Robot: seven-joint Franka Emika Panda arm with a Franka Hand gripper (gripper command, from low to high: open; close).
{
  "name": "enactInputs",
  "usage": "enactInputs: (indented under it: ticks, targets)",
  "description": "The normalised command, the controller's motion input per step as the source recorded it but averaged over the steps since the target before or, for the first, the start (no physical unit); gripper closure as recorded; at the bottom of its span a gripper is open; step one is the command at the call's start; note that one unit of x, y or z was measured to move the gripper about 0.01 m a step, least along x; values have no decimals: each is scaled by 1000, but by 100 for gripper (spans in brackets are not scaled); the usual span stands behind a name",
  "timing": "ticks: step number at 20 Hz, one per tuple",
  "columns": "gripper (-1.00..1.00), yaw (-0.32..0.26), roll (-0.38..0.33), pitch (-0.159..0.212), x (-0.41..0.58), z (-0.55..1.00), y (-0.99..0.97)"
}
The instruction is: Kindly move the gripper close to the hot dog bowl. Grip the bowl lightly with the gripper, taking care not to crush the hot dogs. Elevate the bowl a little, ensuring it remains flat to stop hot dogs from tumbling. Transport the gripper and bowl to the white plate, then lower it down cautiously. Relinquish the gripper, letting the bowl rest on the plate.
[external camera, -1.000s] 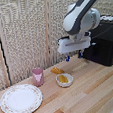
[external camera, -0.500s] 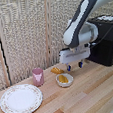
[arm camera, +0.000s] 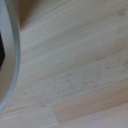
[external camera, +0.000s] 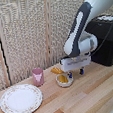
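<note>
One wooden tabletop [external camera: 92, 96] of pale planks, with visible grain and seams running across it, carries everything in the exterior view. Behind it stands a wall of light woven or reed-like panels [external camera: 24, 31] divided by vertical wooden strips. At the exterior view's right, a black boxy device [external camera: 107, 40] sits on the table near the back, with a cable trailing by it. The white robot arm [external camera: 82, 27] bends down from the upper right, and the gripper [external camera: 75, 71] hangs low just beside the hot dog bowl [external camera: 64, 81], on the bowl's right as this view shows it; its dark blue fingers [external camera: 81, 70] reach down to about the bowl's height, but whether they touch the rim, and how far apart they stand, cannot be told at this size. The hot dogs [external camera: 63, 80] lie inside the bowl, and a separate orange piece [external camera: 55, 70] sits just behind it. A pink cup [external camera: 38, 76] stands upright to the bowl's left, and the white plate [external camera: 20, 99] lies flat nearer the front left, well apart from the bowl. The wrist view shows blurred wood grain [arm camera: 75, 70] and a curved pale edge at one side, too blurred to identify.
</note>
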Motion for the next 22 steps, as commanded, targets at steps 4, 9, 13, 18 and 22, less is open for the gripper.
enactInputs:
  ticks: [4,9,13,18,22]
  targets:
    - [-100,0,-52,0,0,-88,184]
    - [100,0,-4,0,0,-97,21]
    - [100,0,0,4,0,-161,0]
    - [100,1,-7,-20,15,-188,0]
    - [100,10,-3,-58,41,-155,0]
